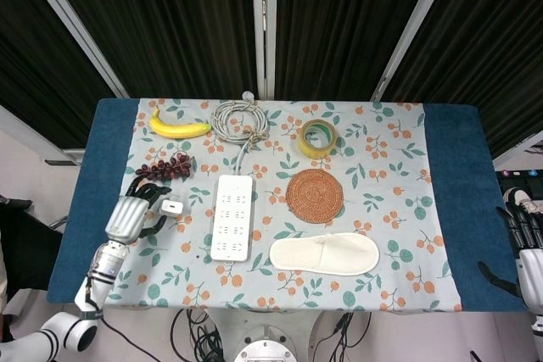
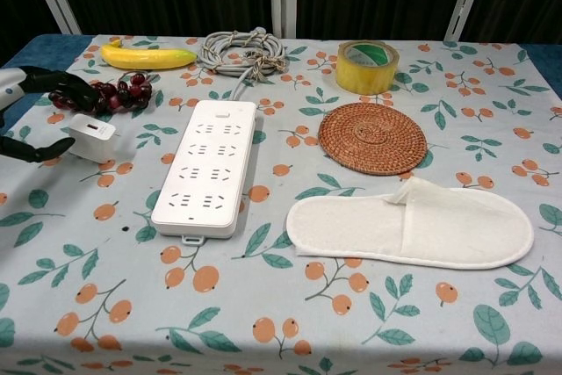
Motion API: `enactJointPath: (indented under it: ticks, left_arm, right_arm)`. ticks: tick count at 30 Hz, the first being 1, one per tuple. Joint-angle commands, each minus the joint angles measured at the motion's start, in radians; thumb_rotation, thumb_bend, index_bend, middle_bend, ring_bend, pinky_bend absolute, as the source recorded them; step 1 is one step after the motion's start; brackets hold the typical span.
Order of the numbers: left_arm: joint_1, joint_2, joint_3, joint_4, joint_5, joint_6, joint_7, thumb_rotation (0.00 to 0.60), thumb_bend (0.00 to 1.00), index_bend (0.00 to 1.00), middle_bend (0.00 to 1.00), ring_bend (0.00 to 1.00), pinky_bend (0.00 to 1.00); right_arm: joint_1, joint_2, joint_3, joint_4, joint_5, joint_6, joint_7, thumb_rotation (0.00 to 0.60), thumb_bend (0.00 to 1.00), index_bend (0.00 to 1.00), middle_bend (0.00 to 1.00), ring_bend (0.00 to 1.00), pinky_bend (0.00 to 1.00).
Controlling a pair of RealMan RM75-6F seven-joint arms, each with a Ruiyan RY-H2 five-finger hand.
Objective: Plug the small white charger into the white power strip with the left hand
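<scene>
Two robot hands show, one at each side of the flower-printed tablecloth [image 1: 390, 201]. Near the left edge, the left hand [image 1: 134, 214] has its dark fingers [image 2: 53, 85] spread around the small white block-shaped charger [image 2: 91, 136], one finger curving behind it on the far side and the thumb lying on the near side; whether they touch or grasp it cannot be told from either view. That charger lies on the cloth just near of the bunch of dark red grapes [image 2: 114, 93] and well left of the long white multi-socket power strip [image 2: 206, 166], its longer side running roughly left to right; which way its prongs face is not visible. Power strip's long axis runs near to far, socket face upward, with its grey cord rising to a coiled bundle [image 1: 239, 118] at the far edge. Beside the coil lie a yellow banana [image 1: 177, 126] on the left and a roll of yellow tape [image 1: 316, 138] on the right. Right of the strip sit a round woven brown coaster [image 2: 371, 137] and, nearer, a white cloth slipper [image 2: 413, 224]. Off the table's right edge, the right hand [image 1: 526, 247] hangs with fingers apart, grasping nothing
</scene>
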Motion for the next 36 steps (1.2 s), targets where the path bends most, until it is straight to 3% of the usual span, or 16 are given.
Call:
enactJointPath:
  ticks: [1,5,14,36]
  left_arm:
    - [-0.029,0.146,-0.018,-0.261,-0.043,-0.067,0.314,0.600,0.32,0.25,0.28,0.18,0.06]
    - [-0.059,0.178,-0.038,-0.376,-0.114,-0.137,0.475,0.600,0.28,0.27,0.29,0.18,0.06]
    - [-0.093,0.156,-0.069,-0.422,-0.248,-0.185,0.659,0.600,0.28,0.31,0.31,0.18,0.08]
    - [-0.113,0.110,-0.057,-0.372,-0.314,-0.187,0.701,0.600,0.28,0.40,0.39,0.25,0.10]
  right_arm:
    - [0.001,-0.002,0.000,0.001,0.000,-0.001,0.001,0.600,0.11,0.00,0.01,0.00,0.00]
    - [0.001,-0.005,0.000,0.007,0.003,-0.004,0.006,0.600,0.11,0.00,0.01,0.00,0.00]
    - [0.000,-0.006,0.001,0.018,0.009,-0.005,0.020,0.600,0.11,0.00,0.01,0.00,0.00]
    - [0.005,-0.010,0.002,0.023,0.015,-0.018,0.021,0.600,0.09,0.00,0.01,0.00,0.00]
